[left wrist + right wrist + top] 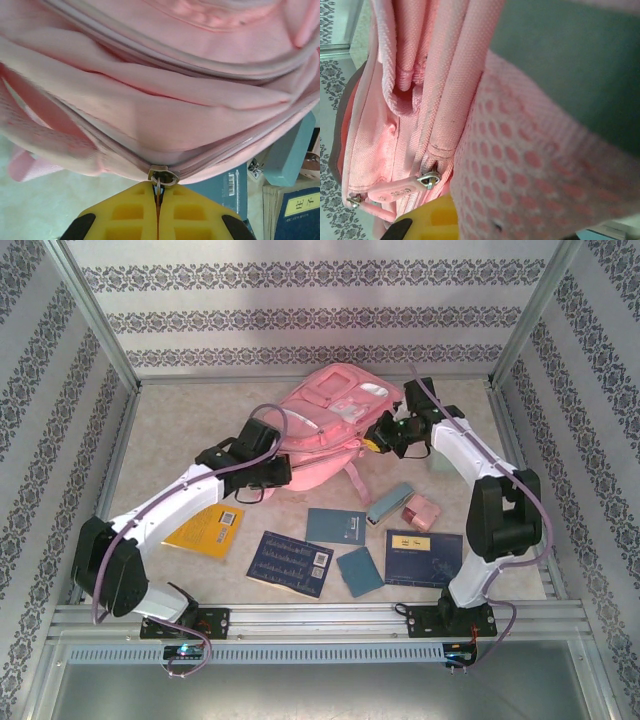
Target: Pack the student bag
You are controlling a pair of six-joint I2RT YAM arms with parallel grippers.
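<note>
The student bag (325,425), a large pink backpack, lies at the back middle of the table. My left gripper (278,468) is at its near left edge. In the left wrist view its yellow fingers (130,215) are pressed together on the thin pull of a metal zip slider (162,176) on the bag's seam. My right gripper (378,442) is at the bag's right side. In the right wrist view one yellow finger (432,220) shows; pink mesh (530,165) of the bag covers the other, and the jaws are closed on that mesh. A second zip slider (429,180) sits just left of it.
On the table in front of the bag lie a yellow book (205,530), a dark blue book (290,562), two teal notebooks (335,525) (360,570), a blue book (423,557), a teal pencil case (390,502) and a small pink item (421,510). Metal frame posts stand along the sides.
</note>
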